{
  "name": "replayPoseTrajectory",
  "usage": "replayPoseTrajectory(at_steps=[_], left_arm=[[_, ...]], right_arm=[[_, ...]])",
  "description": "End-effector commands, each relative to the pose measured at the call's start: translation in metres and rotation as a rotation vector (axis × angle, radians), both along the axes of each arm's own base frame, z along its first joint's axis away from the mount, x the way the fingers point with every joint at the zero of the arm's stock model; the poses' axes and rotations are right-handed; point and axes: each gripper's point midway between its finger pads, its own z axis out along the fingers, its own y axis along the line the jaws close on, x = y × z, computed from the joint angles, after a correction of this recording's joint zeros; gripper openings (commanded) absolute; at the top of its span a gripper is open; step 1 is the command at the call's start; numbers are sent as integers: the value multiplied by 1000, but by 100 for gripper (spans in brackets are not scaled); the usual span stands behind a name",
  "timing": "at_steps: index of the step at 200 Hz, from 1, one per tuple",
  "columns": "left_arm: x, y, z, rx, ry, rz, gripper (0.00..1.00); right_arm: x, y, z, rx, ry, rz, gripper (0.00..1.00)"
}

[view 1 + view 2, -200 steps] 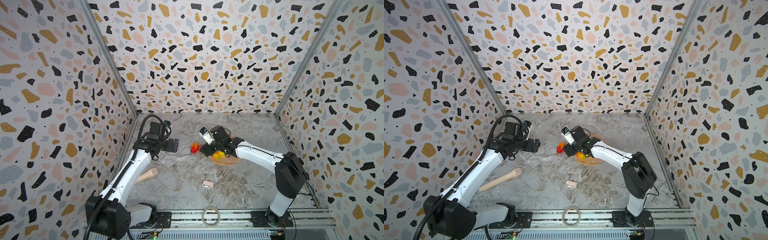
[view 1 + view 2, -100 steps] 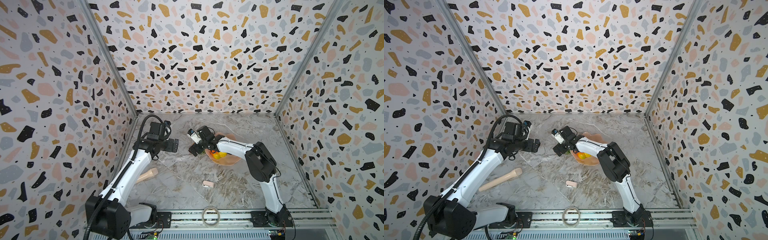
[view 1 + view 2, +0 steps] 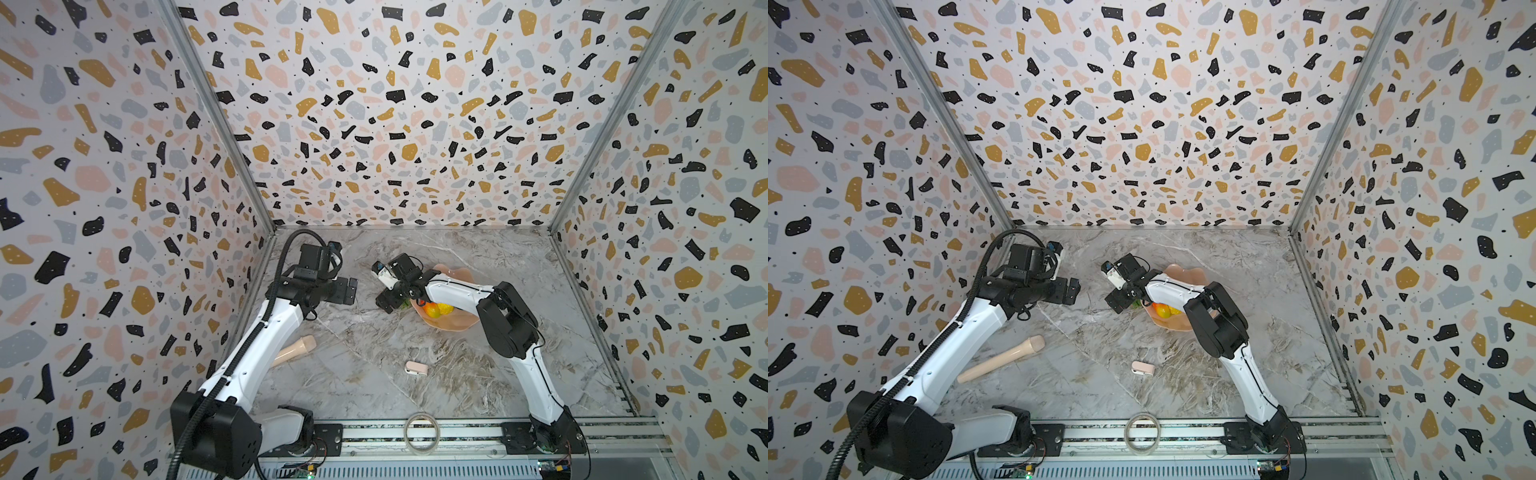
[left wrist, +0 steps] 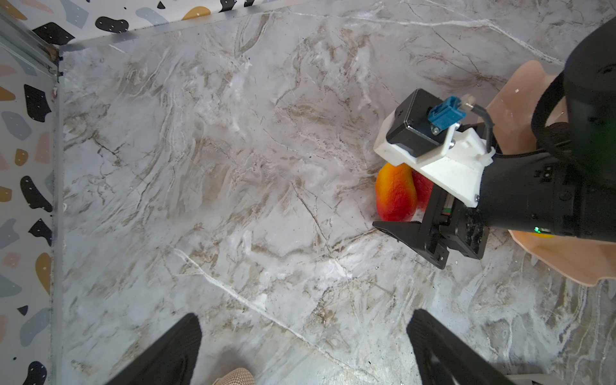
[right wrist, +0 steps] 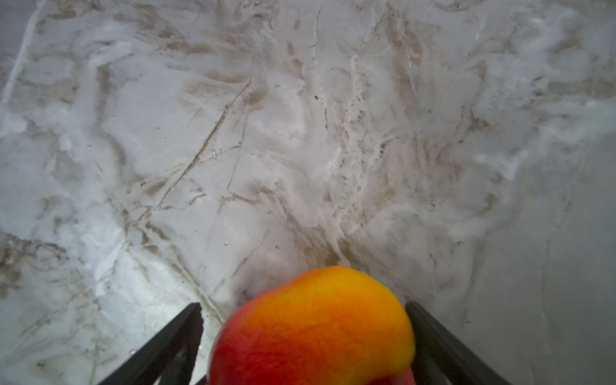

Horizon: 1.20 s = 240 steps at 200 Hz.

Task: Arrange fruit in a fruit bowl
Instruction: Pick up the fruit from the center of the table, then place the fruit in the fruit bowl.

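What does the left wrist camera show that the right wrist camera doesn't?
Left wrist only: the glossy peach-pink scalloped bowl, a partly hidden red fruit behind the red-yellow mango, and the open left gripper. Right wrist only: the right gripper with both fingers flanking that mango, a gap beside one. Both: the mango on the grey marble table.

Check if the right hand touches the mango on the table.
Cannot tell. In the right wrist view the mango sits inside the open right hand; contact is unclear.
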Motion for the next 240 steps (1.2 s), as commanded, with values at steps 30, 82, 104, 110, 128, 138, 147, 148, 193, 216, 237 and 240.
replayPoseTrajectory(at_steps=[30,82,104,110,128,138,147,148,193,216,237,240], left_arm=[[2,-1,8,4,-28,-2,100],[2,-1,7,3,-25,-2,100],[2,-1,7,4,-26,-3,100],[2,-1,7,4,-26,-4,100],[2,0,6,8,-25,-4,100],[2,0,6,8,-26,-5,100],[2,0,6,7,-27,-5,100],[2,0,5,7,-27,-5,100],[1,1,4,11,-29,-2,100],[2,-1,5,5,-32,-6,100],[2,-2,4,2,-27,-9,100],[2,-2,3,2,-26,-9,100]], right_arm=[[-1,5,23,19,-32,10,73],[-4,11,53,62,-68,26,53],[-7,13,75,106,-83,34,52],[-7,12,82,119,-88,33,52],[-9,8,108,170,-98,27,52],[-9,3,123,202,-106,18,52],[-7,-5,135,225,-113,1,52],[-7,-6,136,227,-115,-2,52],[13,-83,157,231,-135,-236,52],[19,-127,144,221,-110,-383,52],[21,-154,121,206,-78,-477,52],[21,-157,117,203,-72,-486,52]])
